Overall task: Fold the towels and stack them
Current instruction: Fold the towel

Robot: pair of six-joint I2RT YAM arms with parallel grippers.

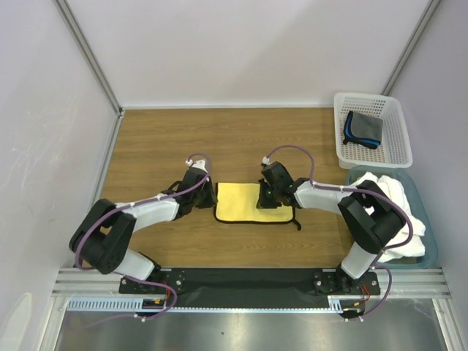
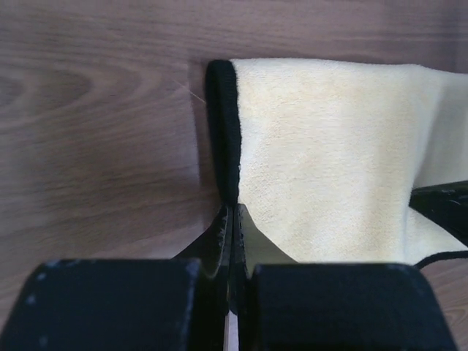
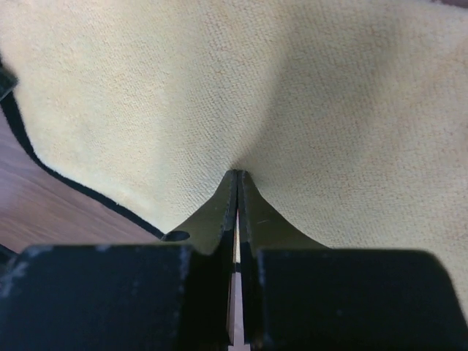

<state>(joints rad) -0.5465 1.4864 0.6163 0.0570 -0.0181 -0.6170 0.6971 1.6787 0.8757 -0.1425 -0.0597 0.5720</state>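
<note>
Top view: yellow towel (image 1: 248, 202) lying flat; left gripper (image 2: 230, 219) clamped on its dark hem, right gripper (image 3: 238, 179) pressing shut on its cloth, likely for folding

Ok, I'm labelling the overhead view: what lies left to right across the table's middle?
Left gripper, yellow towel, white towel in the teal bin. Right gripper left out: it overlaps the yellow towel.

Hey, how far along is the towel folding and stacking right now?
Done: nothing is stacked yet. In hand: the yellow towel lies flat on the table, with the left end effector shut on its dark left edge and the right end effector pressing shut on its middle. Left: the grey towel sits in the white basket, and the white towel is heaped in the teal bin.
</note>
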